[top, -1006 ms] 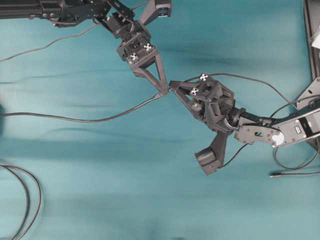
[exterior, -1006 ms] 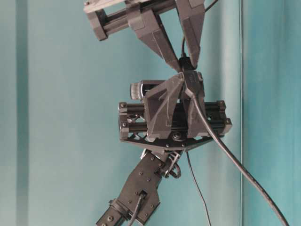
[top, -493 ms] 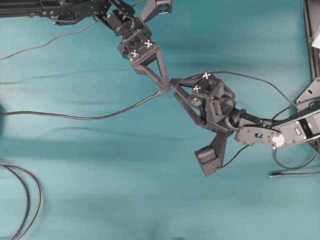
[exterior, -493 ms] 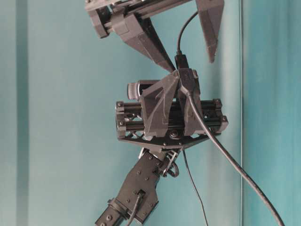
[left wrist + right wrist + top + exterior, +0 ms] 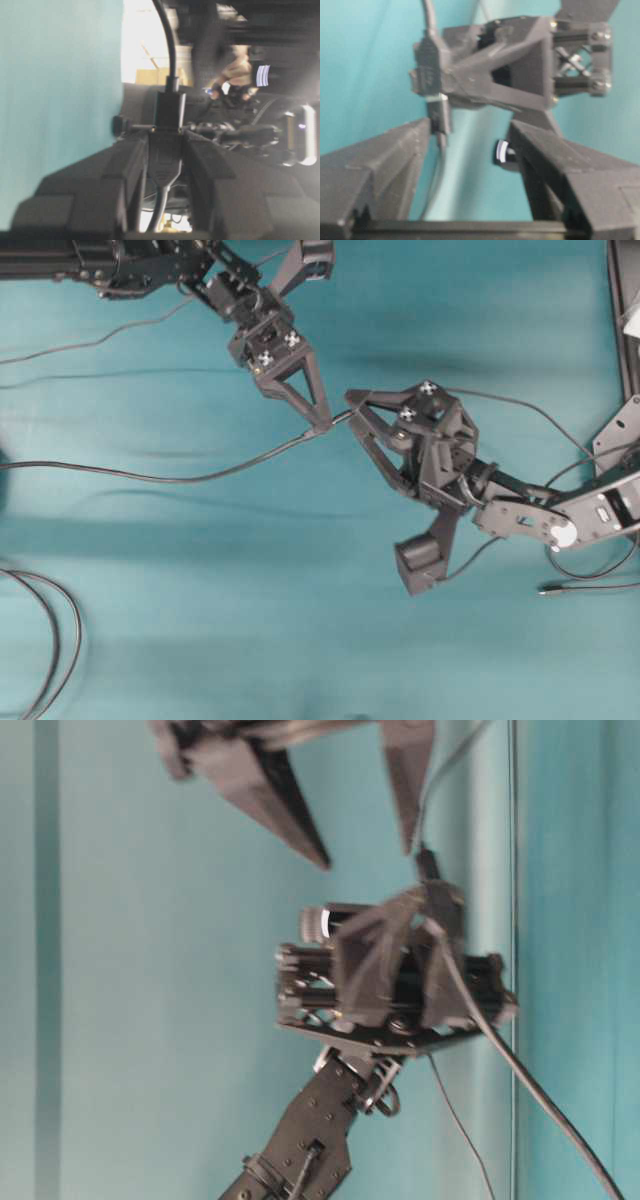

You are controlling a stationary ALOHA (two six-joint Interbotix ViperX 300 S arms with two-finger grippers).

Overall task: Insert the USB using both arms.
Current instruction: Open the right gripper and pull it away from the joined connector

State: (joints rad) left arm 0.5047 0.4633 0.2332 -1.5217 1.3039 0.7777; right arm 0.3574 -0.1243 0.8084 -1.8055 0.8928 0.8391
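Overhead exterior – rumpled teal cloth (image 5: pixel 250 590) (black cables (image 5: pixel 45 640) lower left).

USB (image 5: pixel 341 418) in socket (image 5: pixel 322 428) (mid-table), L gripper (image 5: pixel 322 426) left, R gripper (image 5: pixel 352 412) right.

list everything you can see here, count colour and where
USB plug: 1, dark, on a thin dark cable, mated end to end with the socket, between the two grippers
socket: 1, dark, on a thicker grey cable that trails left over the cloth, held at the left gripper's tips
looped cable: 1, black, bottom left corner of the overhead view
loose thin cable: 1, dark, lower right, its end lying on the cloth
table cloth: 1, teal, under everything
left gripper: 1, black, upper middle of the overhead view, closed on the socket
right gripper: 1, black, right of centre in the overhead view, jaws wide apart either side of the USB plug, not gripping it
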